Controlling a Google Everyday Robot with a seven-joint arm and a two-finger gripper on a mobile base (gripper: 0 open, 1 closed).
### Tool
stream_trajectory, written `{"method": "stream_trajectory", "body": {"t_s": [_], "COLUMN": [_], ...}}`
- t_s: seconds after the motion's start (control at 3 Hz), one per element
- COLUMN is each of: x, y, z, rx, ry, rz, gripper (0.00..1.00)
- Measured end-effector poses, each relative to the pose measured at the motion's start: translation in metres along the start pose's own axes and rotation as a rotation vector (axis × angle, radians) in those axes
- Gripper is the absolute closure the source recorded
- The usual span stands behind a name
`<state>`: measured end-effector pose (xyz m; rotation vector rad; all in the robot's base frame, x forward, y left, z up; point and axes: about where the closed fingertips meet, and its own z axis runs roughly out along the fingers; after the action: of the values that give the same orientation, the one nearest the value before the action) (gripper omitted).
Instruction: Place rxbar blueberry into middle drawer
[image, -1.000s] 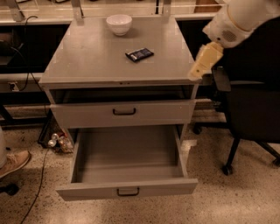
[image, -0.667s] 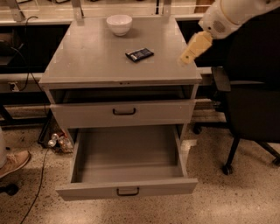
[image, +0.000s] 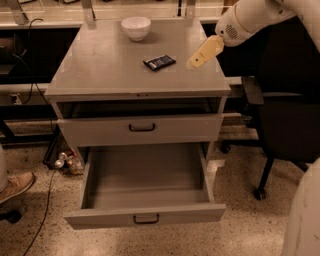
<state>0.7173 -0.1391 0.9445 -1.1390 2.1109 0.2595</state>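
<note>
The rxbar blueberry (image: 159, 62), a small dark flat bar, lies on the grey cabinet top (image: 100, 65), right of centre. The middle drawer (image: 145, 216) is pulled wide open below, and its inside shows only bare grey floor. The upper drawer is partly open. My gripper (image: 196, 63) hangs over the right part of the cabinet top, a short way right of the bar and apart from it, with its pale yellow fingers (image: 206, 51) pointing down and left. It holds nothing that I can see.
A white bowl (image: 136, 27) stands at the back of the cabinet top. A black office chair (image: 285, 115) stands to the right of the cabinet. A shoe (image: 15, 186), cables and small cans (image: 66, 161) lie on the floor at left.
My gripper has moved left, from beside the cabinet's right edge to over the top near the bar. The bar and drawer have not moved.
</note>
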Motion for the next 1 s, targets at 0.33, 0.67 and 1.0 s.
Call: {"method": "stream_trajectory", "body": {"t_s": [0.33, 0.67, 1.0], "x": [0.000, -0.017, -0.046], "y": [-0.001, -0.009, -0.028], "z": [0.012, 0.057, 0.103], "rx": [0.000, -0.004, 0.035], "ry": [-0.017, -0.092, -0.200], "rz": [0.019, 0.088, 0.146], "gripper": [0.00, 0.00, 0.00]}}
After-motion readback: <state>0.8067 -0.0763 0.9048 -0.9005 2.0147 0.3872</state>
